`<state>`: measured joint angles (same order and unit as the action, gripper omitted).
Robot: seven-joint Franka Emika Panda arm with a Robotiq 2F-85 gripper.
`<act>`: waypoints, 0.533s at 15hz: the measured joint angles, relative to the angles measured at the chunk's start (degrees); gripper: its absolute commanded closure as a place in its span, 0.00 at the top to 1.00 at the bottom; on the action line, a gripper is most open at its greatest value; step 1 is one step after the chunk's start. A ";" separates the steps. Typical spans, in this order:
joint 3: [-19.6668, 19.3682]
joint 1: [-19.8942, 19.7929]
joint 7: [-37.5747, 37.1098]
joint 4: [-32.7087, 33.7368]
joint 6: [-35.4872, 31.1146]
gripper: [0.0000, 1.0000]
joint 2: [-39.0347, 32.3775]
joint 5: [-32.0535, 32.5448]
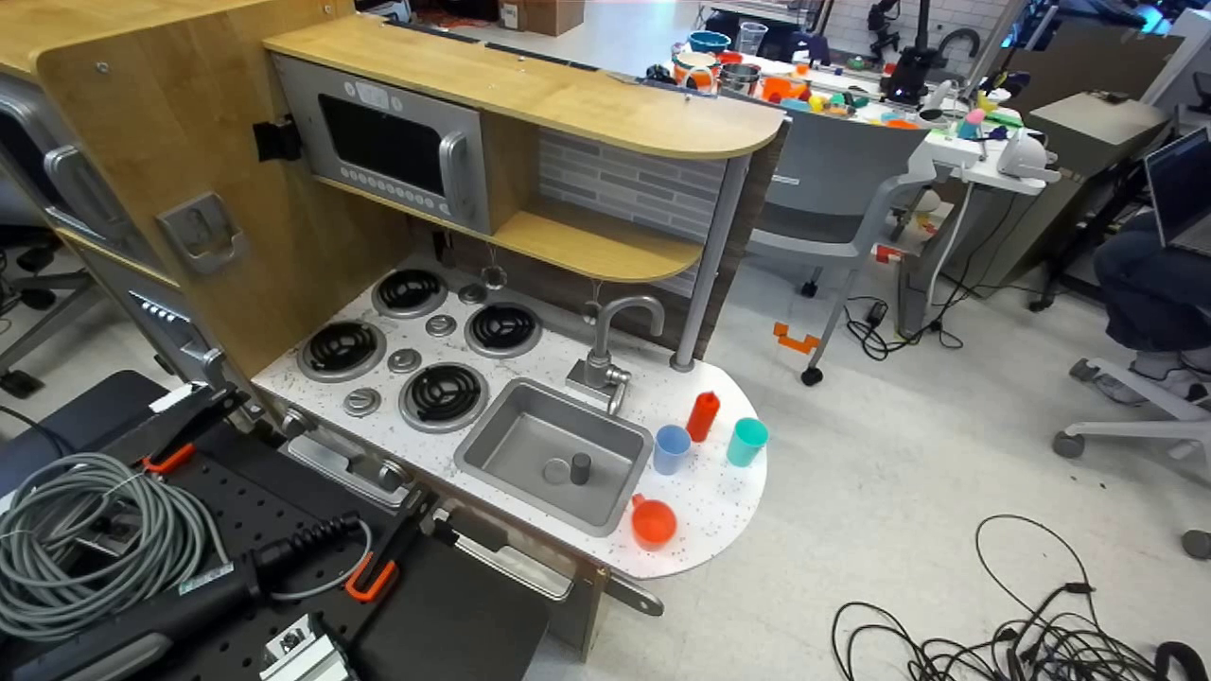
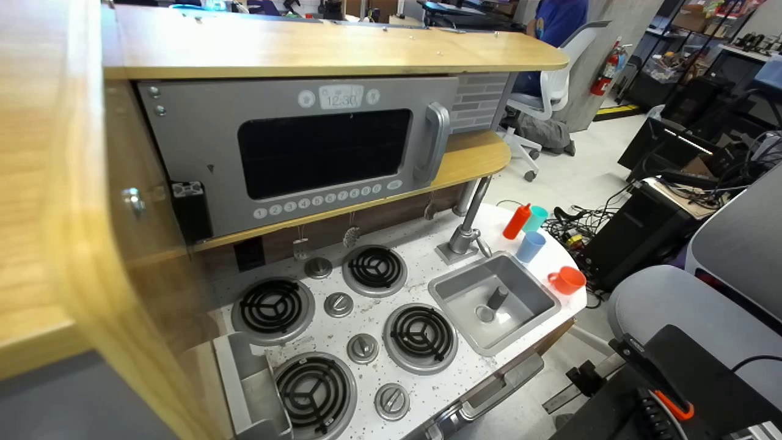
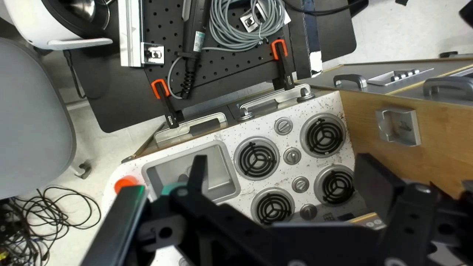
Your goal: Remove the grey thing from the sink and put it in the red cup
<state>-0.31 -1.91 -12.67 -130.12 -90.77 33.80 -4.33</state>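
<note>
The grey thing is a small dark grey cylinder (image 1: pixel 580 469) standing on the floor of the grey sink (image 1: pixel 484 473), beside its round drain. It also shows in an exterior view (image 2: pixel 497 298) and, partly hidden by a finger, in the wrist view (image 3: pixel 182 178). The red cup (image 1: pixel 654 526) has a handle and stands on the white counter beside the sink; it shows too in an exterior view (image 2: pixel 569 280) and at the left of the wrist view (image 3: pixel 125 182). My gripper (image 3: pixel 282 159) is open and empty, high above the stove and counter. It is outside both exterior views.
A blue cup (image 1: pixel 672 448), a red bottle (image 1: pixel 703 417) and a teal cup (image 1: pixel 747 442) stand on the counter right of the sink. The faucet (image 1: pixel 605 355) rises behind the sink. A wooden shelf (image 1: pixel 615 241) and a microwave (image 2: pixel 324 153) overhang the stove.
</note>
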 measured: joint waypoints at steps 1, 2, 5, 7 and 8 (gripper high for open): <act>0.00 -0.18 0.24 -0.64 -1.90 1.00 -0.35 0.81; -0.02 -0.55 0.52 -1.32 -3.68 1.00 -0.95 1.84; -0.98 -1.76 2.67 -2.54 -7.50 1.00 -3.77 4.15; -2.43 -2.26 5.91 -3.68 -12.43 1.00 -6.39 4.54; -3.27 -2.30 8.33 -4.48 -15.77 1.00 -7.83 4.78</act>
<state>-3.58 -4.21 -4.34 -134.60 -106.53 25.96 0.44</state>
